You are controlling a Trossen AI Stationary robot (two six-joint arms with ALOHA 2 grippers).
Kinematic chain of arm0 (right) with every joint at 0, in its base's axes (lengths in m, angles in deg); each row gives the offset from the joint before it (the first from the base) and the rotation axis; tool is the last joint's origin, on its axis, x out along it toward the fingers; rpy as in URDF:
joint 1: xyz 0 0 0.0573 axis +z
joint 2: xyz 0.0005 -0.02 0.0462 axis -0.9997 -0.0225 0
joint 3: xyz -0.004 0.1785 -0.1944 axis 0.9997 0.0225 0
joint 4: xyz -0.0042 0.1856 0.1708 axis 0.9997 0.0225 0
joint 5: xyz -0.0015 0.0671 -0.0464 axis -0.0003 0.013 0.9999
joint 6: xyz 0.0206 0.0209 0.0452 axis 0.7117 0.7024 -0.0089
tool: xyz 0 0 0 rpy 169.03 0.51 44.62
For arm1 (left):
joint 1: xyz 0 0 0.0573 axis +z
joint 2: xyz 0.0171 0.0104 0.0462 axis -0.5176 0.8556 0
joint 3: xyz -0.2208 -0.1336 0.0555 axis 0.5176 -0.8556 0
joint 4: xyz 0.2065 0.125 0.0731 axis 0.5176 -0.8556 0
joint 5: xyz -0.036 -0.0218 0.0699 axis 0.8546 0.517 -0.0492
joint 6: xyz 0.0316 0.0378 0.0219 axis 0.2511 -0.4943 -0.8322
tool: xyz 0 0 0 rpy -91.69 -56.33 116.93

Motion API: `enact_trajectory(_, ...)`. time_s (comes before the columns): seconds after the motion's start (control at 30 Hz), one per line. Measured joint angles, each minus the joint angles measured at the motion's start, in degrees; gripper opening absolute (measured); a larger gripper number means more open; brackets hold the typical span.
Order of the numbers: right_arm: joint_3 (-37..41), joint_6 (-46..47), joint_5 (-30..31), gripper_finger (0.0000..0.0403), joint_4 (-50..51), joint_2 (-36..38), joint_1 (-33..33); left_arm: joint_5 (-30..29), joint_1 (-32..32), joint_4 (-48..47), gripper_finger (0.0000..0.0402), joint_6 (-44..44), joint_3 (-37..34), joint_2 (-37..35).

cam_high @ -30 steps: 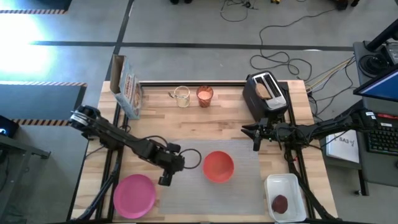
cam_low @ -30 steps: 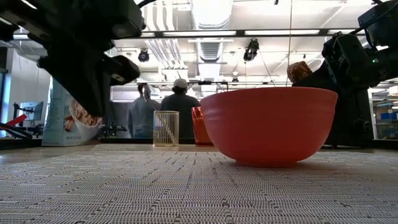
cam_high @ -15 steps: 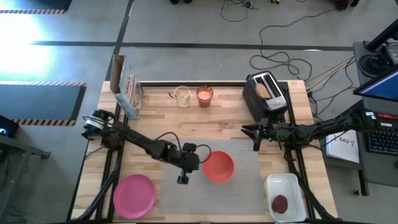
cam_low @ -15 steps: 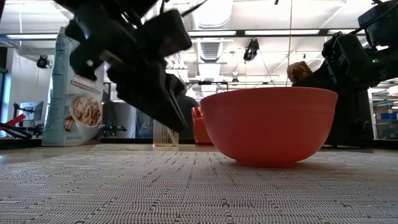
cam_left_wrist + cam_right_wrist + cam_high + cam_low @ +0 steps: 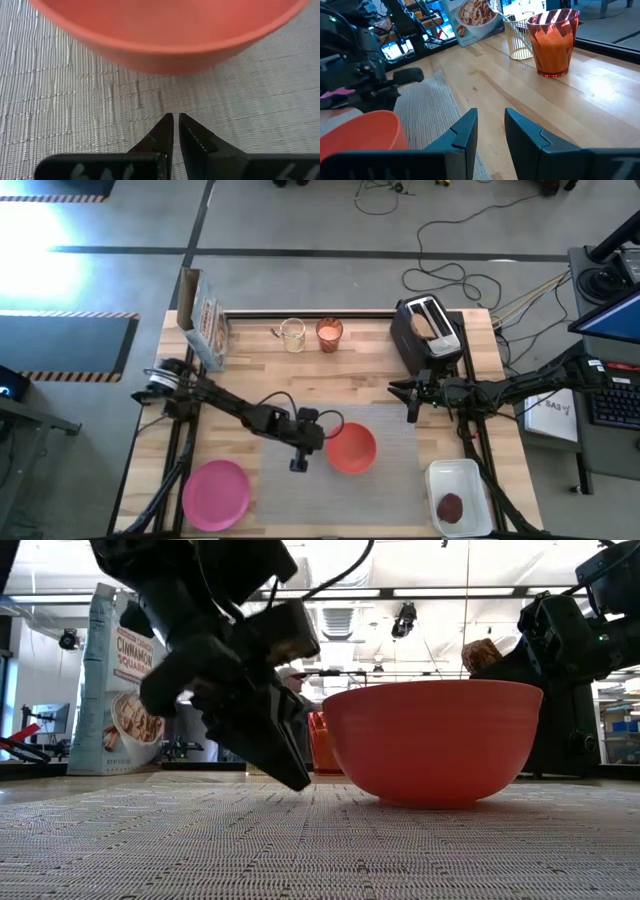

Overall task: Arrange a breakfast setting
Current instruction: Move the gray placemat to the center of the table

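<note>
Moved: left gripper [image 5: 298, 465] has slid right across the placemat since a second ago, from over by the pink plate to right next to the bowl's left side. Everything else hasn't budged.
Left gripper: low over the grey placemat [image 5: 390, 430], fingertips [image 5: 167, 125] pinched together with only a sliver between them, holding nothing, pointing at the bowl's base but not touching it as far as I can see.
Red bowl [image 5: 351, 448]: sitting upright on the placemat, roughly mid-mat.
Pink plate [image 5: 216, 493]: off the mat, on the near left corner of the table.
Right gripper [image 5: 410, 401]: hanging at the right far edge of the mat, just in front of the toaster; fingers [image 5: 465, 131] parted, nothing between them.
Toaster [image 5: 428, 335]: far right, with a toast slice [image 5: 425, 326] poking out of a slot.
Orange drink glass [image 5: 329, 334]: far middle of the table, with the pale glass [image 5: 292, 335] just left of it.
Cereal box [image 5: 204, 325]: far left.
Patty [image 5: 451, 507]: in a white tray [image 5: 462, 474] at the near right.
Spoon: can't spot it for sure.
</note>
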Motion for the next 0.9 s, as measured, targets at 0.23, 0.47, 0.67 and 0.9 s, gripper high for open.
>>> enact_trajectory(0.23, 0.01, 0.01, 0.00, 0.0086, -0.01, 0.00, 0.00, -0.02, 1.02, 1.41, 0.0011, -0.16, 0.02, 2.07)
enact_trajectory(0.47, 0.01, 0.00, -0.01, 0.0086, 0.00, 0.00, 0.00, 0.91, 2.38, 3.51, 0.0011, -0.14, -1.58, 2.49)
enact_trajectory(0.67, 0.01, 0.00, -0.01, 0.0086, 0.00, 0.00, -0.01, 0.68, 4.26, 4.62, 0.0011, -0.14, -3.07, 2.51)
enact_trajectory(0.9, 0.00, 0.00, 0.01, 0.0086, -0.02, 0.00, 0.01, 0.79, 7.31, 5.36, 0.0011, -0.99, -4.07, 2.55)
